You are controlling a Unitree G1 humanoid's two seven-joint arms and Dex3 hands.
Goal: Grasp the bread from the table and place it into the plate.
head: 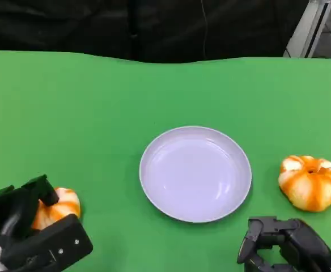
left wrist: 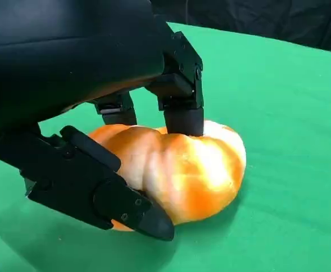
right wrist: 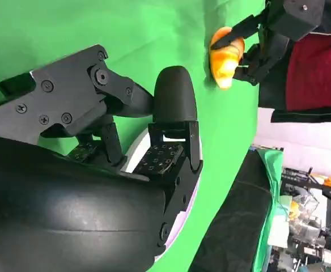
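at the plate's near-left, on the green desk [head: 97,113], my left hand [head: 26,226] sits over one bread roll [head: 60,207], fingers [left wrist: 182,116] pressed on its top and the thumb side wrapped low along its near flank. from the left wrist view the fingers look closed around the roll and touching it, though the roll appears to rest on the desk, not yet lifted. i judge the grasp to be made or nearly made.

a second bread roll [head: 312,182] lies to the plate's right, apart from the rim. my right hand [head: 287,246] hangs near the plate's near-right edge, below that roll and not touching it; its fingers [right wrist: 174,102] are curled inward with nothing between them.

the white plate [head: 154,153] sits at the middle of the desk with nothing in it. the bread i am working is well apart from the plate's left rim, so the carry runs rightward and slightly away from me.

to do this step well, i would firm the grip before raising: the roll looks soft and rounded, so a squeeze from above alone could pop it out sideways. keeping the thumb side low under the flank should hold it. i would lift straight up first, clear the plate's raised rim, then travel over the plate's centre and lower before letting go, since a rounded roll dropped near the rim may roll off. the right hand should keep clear of the plate.
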